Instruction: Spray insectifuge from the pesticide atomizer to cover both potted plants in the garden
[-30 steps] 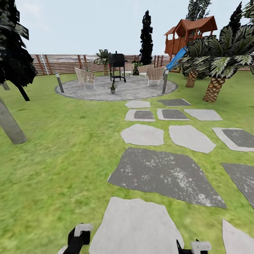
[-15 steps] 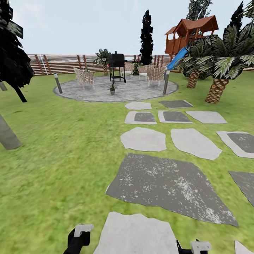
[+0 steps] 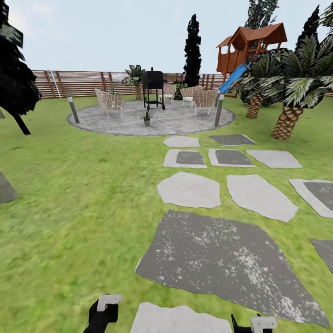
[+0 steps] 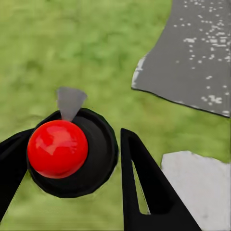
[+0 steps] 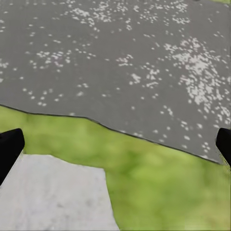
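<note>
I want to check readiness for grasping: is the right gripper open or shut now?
Open. In the right wrist view, the right gripper has its dark fingers far apart, with nothing between them.

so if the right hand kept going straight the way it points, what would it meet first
Probably the ground: the right hand points down at a strip of grass between a dark speckled stone and a pale stone. Nothing stands in between, though depth is hard to judge.

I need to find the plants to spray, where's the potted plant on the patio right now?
In the head view, one small potted plant stands far ahead on the round paved patio, just in front of the black grill and right of a wicker chair.
</note>
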